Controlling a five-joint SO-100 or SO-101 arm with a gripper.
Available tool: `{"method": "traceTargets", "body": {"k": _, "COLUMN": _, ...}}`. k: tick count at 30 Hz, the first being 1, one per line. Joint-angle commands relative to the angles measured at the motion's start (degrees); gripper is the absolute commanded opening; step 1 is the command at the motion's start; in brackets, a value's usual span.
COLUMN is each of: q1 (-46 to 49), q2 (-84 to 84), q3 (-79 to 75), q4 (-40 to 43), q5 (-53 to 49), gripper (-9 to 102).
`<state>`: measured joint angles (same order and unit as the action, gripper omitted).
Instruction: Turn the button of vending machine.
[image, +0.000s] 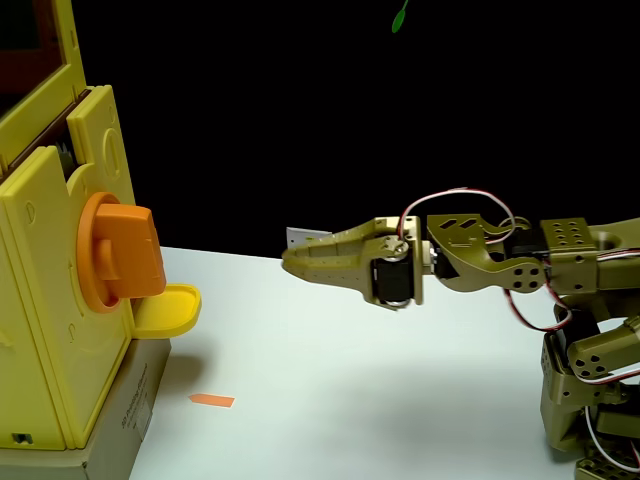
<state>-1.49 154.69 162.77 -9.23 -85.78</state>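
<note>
The approach step is judged to be in hand. In the fixed view the orange button (118, 259) is seen on the front of the yellow vending machine (45, 300) at left, above its rounded tray (170, 310). The end effector (290, 262), well apart to the right, is seen side-on and empty, so whether its jaws are parted can't be told. Aligning it with the button's bar is called for next. Print on the grey box (125, 420) beneath cannot be read.

— What's cut off in the fixed view?
— The vending machine (50, 300) runs past the left and top edges; the arm's base leaves at bottom right.
— And the gripper (290, 262)?
— Seen side-on, so whether its jaws are parted can't be told.
</note>
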Motion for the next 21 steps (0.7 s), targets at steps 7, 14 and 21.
{"method": "traceTargets", "body": {"k": 7, "q1": 4.7, "q2": -15.2, "q3": -0.5, "q4": -24.3, "q5": 1.8, "gripper": 20}}
{"method": "traceTargets", "body": {"k": 14, "q1": 5.4, "q2": -23.9, "q3": -3.9, "q4": -29.4, "q5": 6.4, "gripper": 34}}
{"method": "traceTargets", "body": {"k": 21, "q1": 5.6, "q2": -30.5, "q3": -10.1, "q4": -26.4, "q5": 7.3, "gripper": 44}}
